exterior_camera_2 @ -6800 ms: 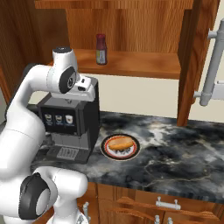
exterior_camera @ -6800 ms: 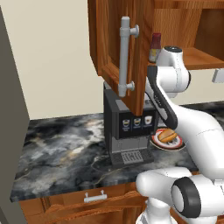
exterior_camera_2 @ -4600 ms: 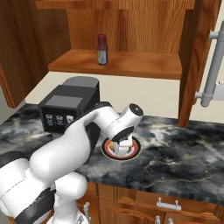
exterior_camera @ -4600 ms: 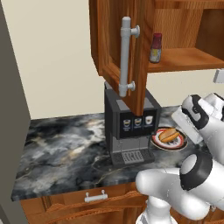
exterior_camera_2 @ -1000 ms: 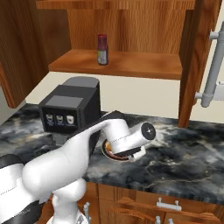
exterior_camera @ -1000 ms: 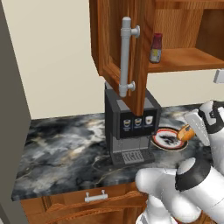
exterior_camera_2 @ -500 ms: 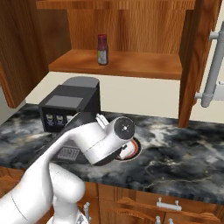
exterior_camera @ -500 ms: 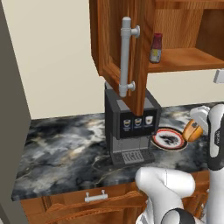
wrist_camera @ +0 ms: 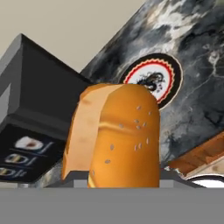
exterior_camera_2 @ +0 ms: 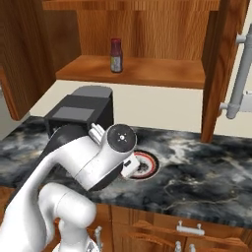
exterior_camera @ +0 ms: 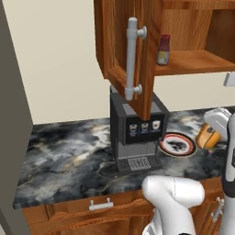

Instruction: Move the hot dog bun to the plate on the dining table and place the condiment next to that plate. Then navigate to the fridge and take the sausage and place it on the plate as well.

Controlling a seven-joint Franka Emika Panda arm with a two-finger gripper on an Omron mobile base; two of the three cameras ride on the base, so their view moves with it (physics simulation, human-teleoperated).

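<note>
Gripper [wrist_camera: 124, 181] pinching the hot dog bun [wrist_camera: 114, 138], lifted above the red-rimmed plate [exterior_camera: 177, 144] near the counter's [exterior_camera: 69, 156] front edge.

Glossy white rounded arm links, bulbous white shells, round grey joint cap with a small centre mark

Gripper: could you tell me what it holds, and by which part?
The hot dog bun, held at one end; the fingers themselves are partly visible.

We see the hot dog bun [wrist_camera: 116, 138] in our tool, raised above the worktop [exterior_camera: 69, 156] — the rimmed plate [exterior_camera: 177, 145] lies below it, the coffee machine [exterior_camera: 137, 131] beside that, the condiment [exterior_camera: 163, 49] on the cabinet shelf [exterior_camera_2: 142, 71] above.
</note>
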